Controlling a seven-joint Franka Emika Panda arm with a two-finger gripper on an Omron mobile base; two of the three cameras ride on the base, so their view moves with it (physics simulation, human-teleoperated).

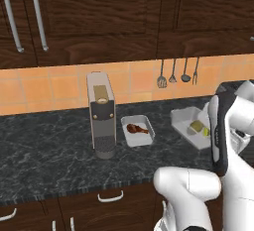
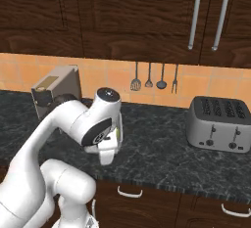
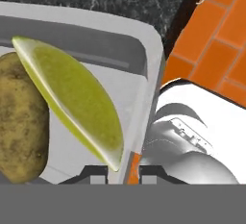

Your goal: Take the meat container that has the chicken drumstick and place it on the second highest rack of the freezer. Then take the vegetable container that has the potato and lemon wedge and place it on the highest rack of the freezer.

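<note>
The vegetable container (image 1: 184, 118) is held up above the right of the dark counter and holds the potato (image 1: 197, 125) and the lemon wedge (image 1: 206, 132). My forearm covers its right end. In the hand view my gripper (image 3: 122, 171) is shut on that tray's side wall (image 3: 153, 88), one fingertip on each side of it. The lemon wedge (image 3: 72, 93) and the potato (image 3: 21, 122) lie just inside. The meat container (image 1: 144, 139) with the brown drumstick (image 1: 137, 129) stands apart to the left, untouched. The freezer and its racks are out of view.
A coffee machine (image 1: 101, 113) stands just left of the meat container. A toaster (image 2: 218, 124) sits at the counter's right. Utensils (image 1: 173, 74) hang on the orange tile wall. Dark wall cabinets hang above, and the counter's front edge (image 1: 74, 188) is near.
</note>
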